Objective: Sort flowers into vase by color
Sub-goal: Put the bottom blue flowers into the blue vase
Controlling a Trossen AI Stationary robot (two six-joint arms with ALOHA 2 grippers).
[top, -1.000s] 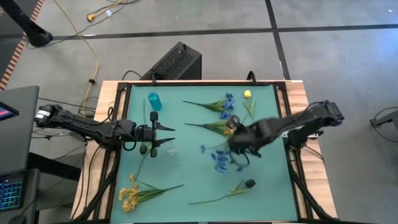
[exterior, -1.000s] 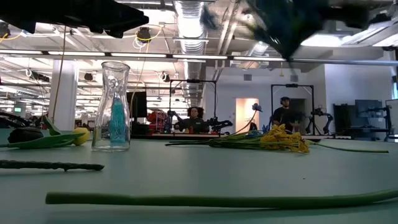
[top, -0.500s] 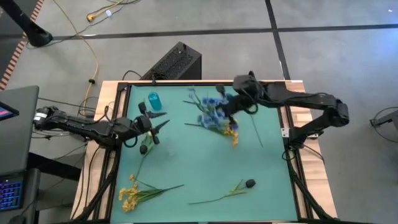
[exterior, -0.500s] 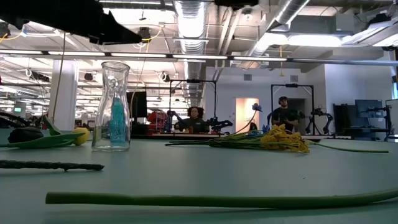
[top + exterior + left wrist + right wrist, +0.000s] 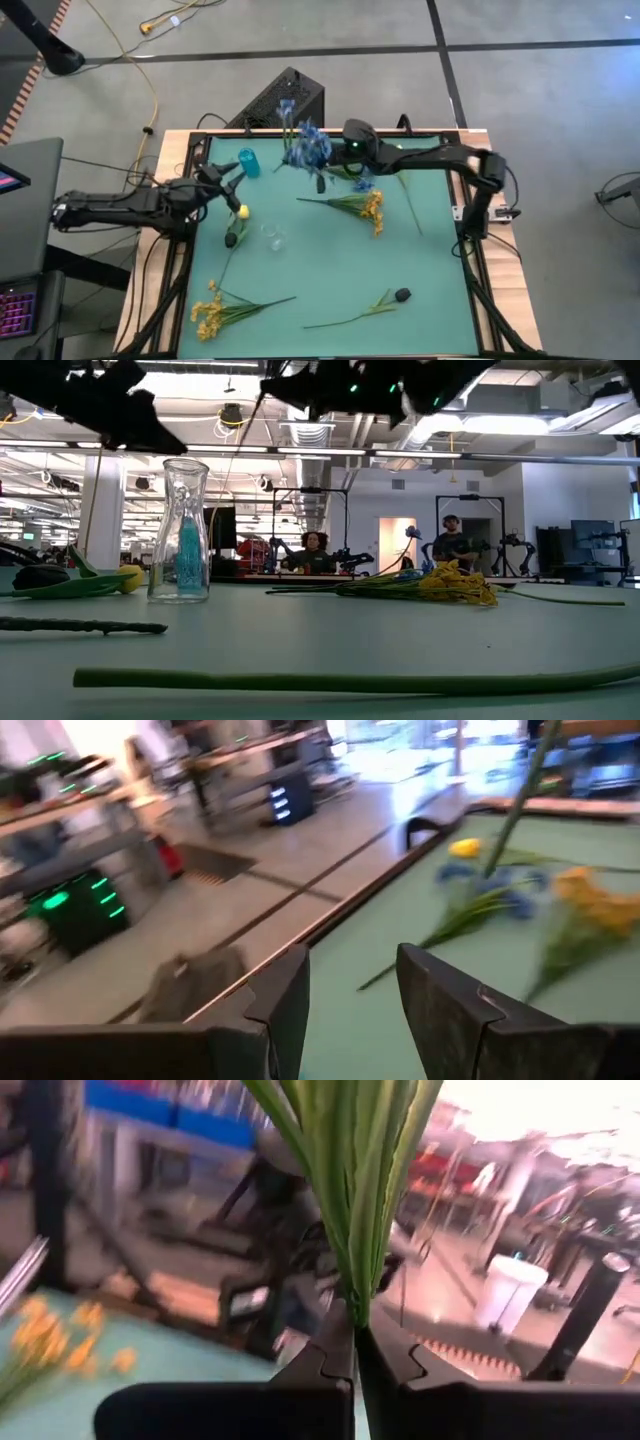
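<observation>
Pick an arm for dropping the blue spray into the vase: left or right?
Right. Its hand is shut on the blue spray, up near the vase. The left hand is open, holding nothing.

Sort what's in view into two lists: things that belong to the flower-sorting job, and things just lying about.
Job:
- blue spray, clamped in the right gripper
- vase
- yellow spray
- second yellow spray
- yellow bud stem
- left gripper, open, near the vase

Lying about:
- black box behind the table
- yellow cable on the floor
</observation>
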